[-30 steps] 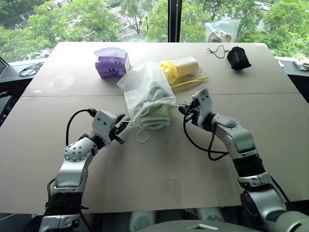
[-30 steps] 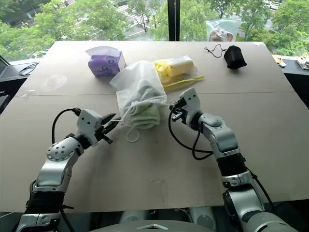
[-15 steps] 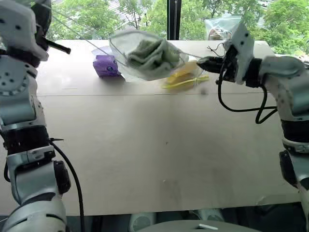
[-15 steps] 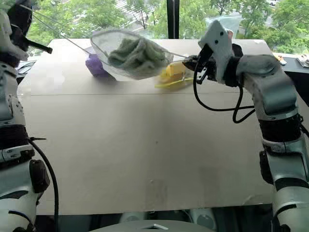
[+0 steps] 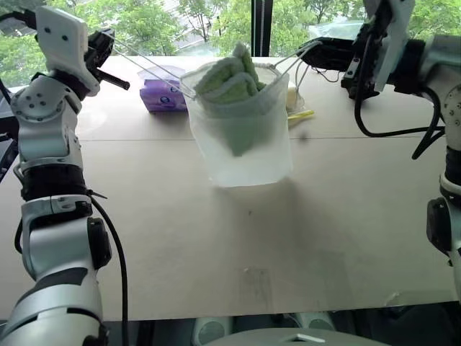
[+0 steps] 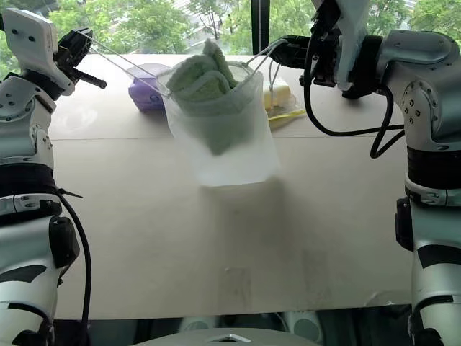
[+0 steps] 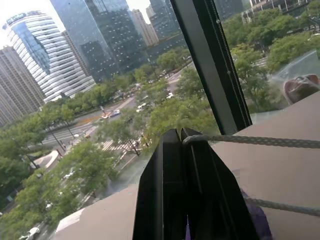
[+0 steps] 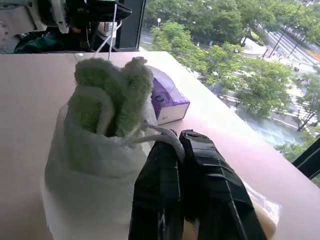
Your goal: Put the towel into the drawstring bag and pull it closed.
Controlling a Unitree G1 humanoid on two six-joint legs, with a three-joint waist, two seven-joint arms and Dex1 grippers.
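The white translucent drawstring bag (image 5: pixel 248 144) hangs in the air above the table, mouth up, strung by its cords between both grippers. The pale green towel (image 5: pixel 227 76) sits inside it, and its top pokes out of the open mouth. At the upper left my left gripper (image 5: pixel 108 52) is shut on a taut cord (image 7: pixel 250 141). At the upper right my right gripper (image 5: pixel 306 49) is shut on the other cord loops. The right wrist view shows the towel (image 8: pixel 115 85) and the bag (image 8: pixel 90 170) just beyond the shut right gripper (image 8: pixel 172 140).
A purple tissue pack (image 5: pixel 164 94) and a yellow wrapped bundle (image 5: pixel 294 97) lie on the table (image 5: pixel 216 245) behind the bag. A window runs along the table's far edge.
A second ago the bag lay on the table. Both grippers have risen with the cords, and the bag has lifted and swung from slung sideways to hanging mouth up.
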